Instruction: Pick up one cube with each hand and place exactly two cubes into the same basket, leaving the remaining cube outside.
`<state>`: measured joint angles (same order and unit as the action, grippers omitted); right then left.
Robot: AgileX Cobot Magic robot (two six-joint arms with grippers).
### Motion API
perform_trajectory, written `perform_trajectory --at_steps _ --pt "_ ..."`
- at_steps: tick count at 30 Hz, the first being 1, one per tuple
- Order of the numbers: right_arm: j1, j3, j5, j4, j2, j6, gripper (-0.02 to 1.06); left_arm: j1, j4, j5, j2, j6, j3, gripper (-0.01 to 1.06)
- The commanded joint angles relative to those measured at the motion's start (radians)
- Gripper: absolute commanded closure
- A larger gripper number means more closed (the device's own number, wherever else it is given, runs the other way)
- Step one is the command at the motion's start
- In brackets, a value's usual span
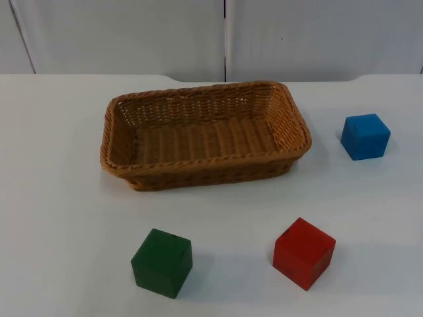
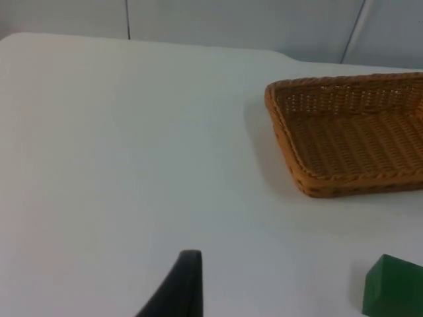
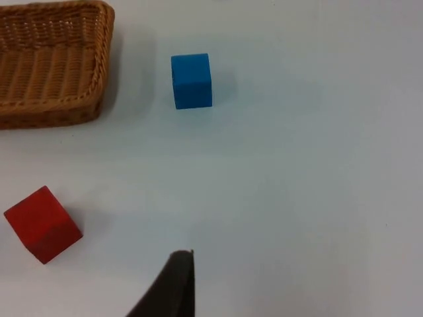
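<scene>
Waiting on the white desk (image 1: 53, 198) are three cubes, all outside the wicker basket (image 1: 205, 168): the green cube (image 1: 162, 263) in front of the basket's left end, the red cube (image 1: 304, 253) in front of its right end, the blue cube (image 1: 365, 137) just off its right side. The basket holds nothing. Judging by the wrist views, the left end effector (image 2: 188, 284) is nearer green, the right end effector (image 3: 175, 284) nearer red and blue; whether either is spread or closed, I cannot tell.

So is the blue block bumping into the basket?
Apart. The top view shows bare white table between the blue block and the basket, and the right wrist view shows the same gap.
</scene>
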<state>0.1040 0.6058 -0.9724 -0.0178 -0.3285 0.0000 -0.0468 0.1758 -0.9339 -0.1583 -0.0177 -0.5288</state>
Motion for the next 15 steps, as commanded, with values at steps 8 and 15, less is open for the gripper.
perform_trajectory --at_steps 8,15 --pt "-0.001 0.039 0.061 -0.002 -0.074 -0.016 -0.01 -0.003 0.030 0.050 -0.037 -0.004 -0.005 0.00" --pt "-0.001 0.082 0.084 0.000 -0.164 -0.016 -0.01 -0.003 0.090 0.061 -0.077 -0.050 -0.005 0.00"
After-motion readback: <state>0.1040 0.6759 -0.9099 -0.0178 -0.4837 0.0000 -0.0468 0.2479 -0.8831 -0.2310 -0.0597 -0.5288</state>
